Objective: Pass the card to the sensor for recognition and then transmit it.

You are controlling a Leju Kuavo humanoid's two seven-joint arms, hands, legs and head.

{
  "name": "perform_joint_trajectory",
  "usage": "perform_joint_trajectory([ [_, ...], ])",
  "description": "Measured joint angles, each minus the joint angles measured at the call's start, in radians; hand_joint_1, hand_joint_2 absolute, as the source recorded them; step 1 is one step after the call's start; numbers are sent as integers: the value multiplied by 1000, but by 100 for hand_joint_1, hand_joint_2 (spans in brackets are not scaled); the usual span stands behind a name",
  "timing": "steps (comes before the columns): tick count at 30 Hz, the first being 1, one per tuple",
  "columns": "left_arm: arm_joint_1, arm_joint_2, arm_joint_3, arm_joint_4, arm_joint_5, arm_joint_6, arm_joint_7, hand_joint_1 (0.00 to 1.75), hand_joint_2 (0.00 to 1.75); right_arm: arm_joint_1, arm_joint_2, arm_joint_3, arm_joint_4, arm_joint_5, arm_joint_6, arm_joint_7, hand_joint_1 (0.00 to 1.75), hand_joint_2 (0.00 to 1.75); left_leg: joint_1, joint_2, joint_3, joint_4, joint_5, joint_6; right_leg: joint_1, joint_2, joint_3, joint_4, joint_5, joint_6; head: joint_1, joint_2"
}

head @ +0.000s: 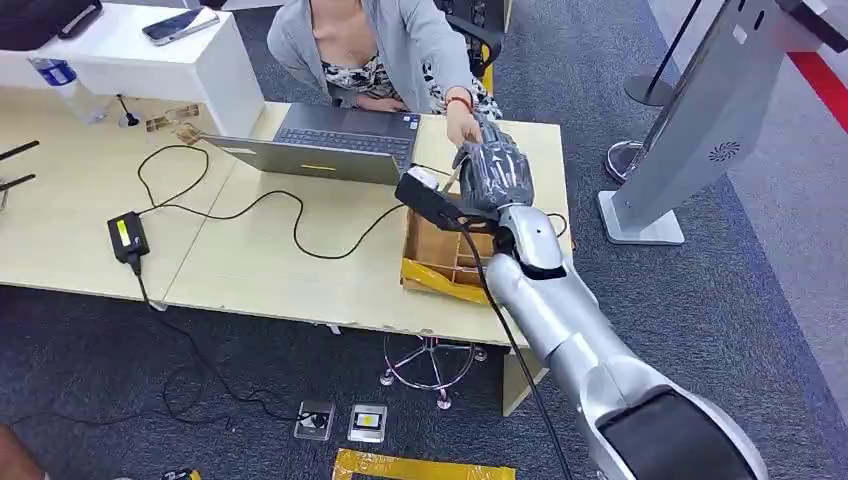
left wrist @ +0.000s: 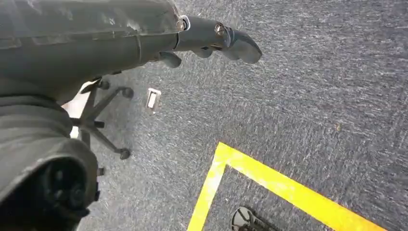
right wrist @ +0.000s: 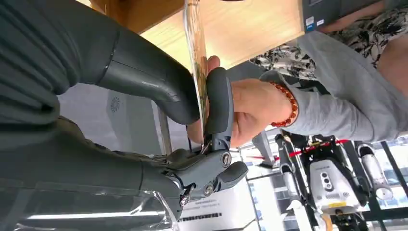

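My right hand reaches over the far right part of the wooden table, above a cardboard box. In the right wrist view its thumb and a finger pinch a thin card, seen edge-on. A seated person's hand, with a red bead bracelet, grips the same card from the other side; in the head view that hand touches mine. My left hand hangs over the grey carpet, holding nothing, its fingers apart.
A grey laptop lies open in front of the person. A black power adapter and its cable trail across the table. A tall grey kiosk stand rises on the carpet to the right. Yellow floor tape marks the carpet.
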Motion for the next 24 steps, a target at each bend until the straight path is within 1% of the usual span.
perform_joint_trajectory([
  [2,0,0,0,0,0,3,3,0,0,0,3,0,2,0,0,0,175,175,0,0,0,0,0,0,0,0,0,0,0,0,0,0],
  [3,0,0,0,0,1,5,6,0,0,0,5,0,3,0,0,0,147,175,0,0,0,0,0,0,0,0,0,0,0,0,0,0],
  [4,0,0,0,0,1,7,7,0,0,0,5,0,4,0,0,0,0,0,0,0,0,0,0,0,0,0,0,0,0,0,0,0],
  [7,0,0,0,0,2,14,10,0,0,1,12,0,6,0,0,-2,0,0,0,0,0,0,0,0,0,0,0,0,0,0,0,0],
  [10,0,0,0,0,3,16,20,0,0,6,20,0,6,1,-37,-19,0,0,0,0,0,0,0,0,0,0,0,0,0,0,0,0],
  [14,0,0,0,0,3,16,27,0,0,7,33,0,6,-3,-29,-34,0,0,0,0,0,0,0,0,0,1,0,0,0,0,0,0],
  [18,0,0,0,0,8,18,30,0,0,6,41,0,6,1,-35,-31,0,0,0,0,0,0,0,0,0,0,0,0,0,0,0,0],
  [24,2,1,0,0,18,17,46,0,0,-2,36,-2,3,-26,-38,-36,0,0,0,0,1,0,0,0,0,1,0,0,0,0,0,0],
])
